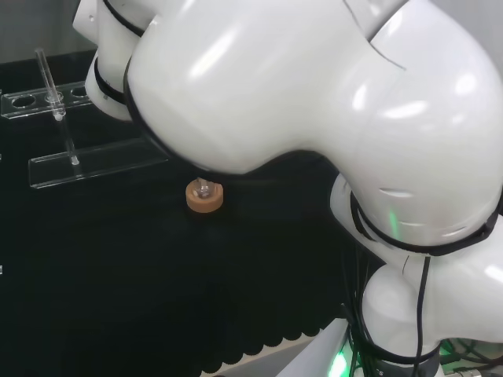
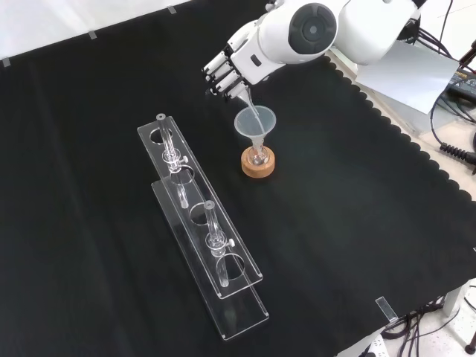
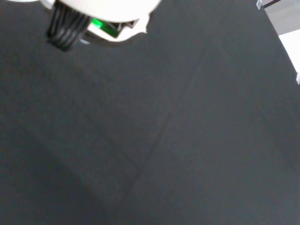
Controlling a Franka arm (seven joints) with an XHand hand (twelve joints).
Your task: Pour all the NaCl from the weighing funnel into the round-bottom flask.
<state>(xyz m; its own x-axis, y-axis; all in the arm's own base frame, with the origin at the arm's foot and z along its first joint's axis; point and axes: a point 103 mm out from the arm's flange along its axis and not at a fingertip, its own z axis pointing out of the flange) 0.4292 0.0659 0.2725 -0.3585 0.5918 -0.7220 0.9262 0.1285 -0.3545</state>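
In the head view the arm's white links covered most of the bench. Just under their edge stood a cork ring (image 1: 205, 197) with a small glass neck rising from it, which I take to be the round-bottom flask (image 1: 204, 187). To the ring's left and farther off lay a clear rack (image 1: 94, 161) with a thin glass tube (image 1: 59, 102) upright in it.

In the front view the hand (image 2: 227, 71) hung above and to the left of the cork ring (image 2: 258, 163). Its fingers (image 2: 216, 78) were curled and appeared to pinch a thin clear piece, the weighing funnel (image 2: 248, 102), tilted with its tip down towards a wide clear funnel (image 2: 256, 123) seated in the flask's neck over the ring. The flask (image 2: 258, 155) itself was hard to make out, and I could not tell whether salt was falling. One clear rack (image 2: 201, 223) lay to the ring's left and nearer the camera.

The wrist view looked down on bare black cloth (image 3: 178, 140).

The pour looked to be under way. The next move calls for a steeper tilt, keeping the tip over the wide funnel's mouth, so nothing spills onto the cloth.
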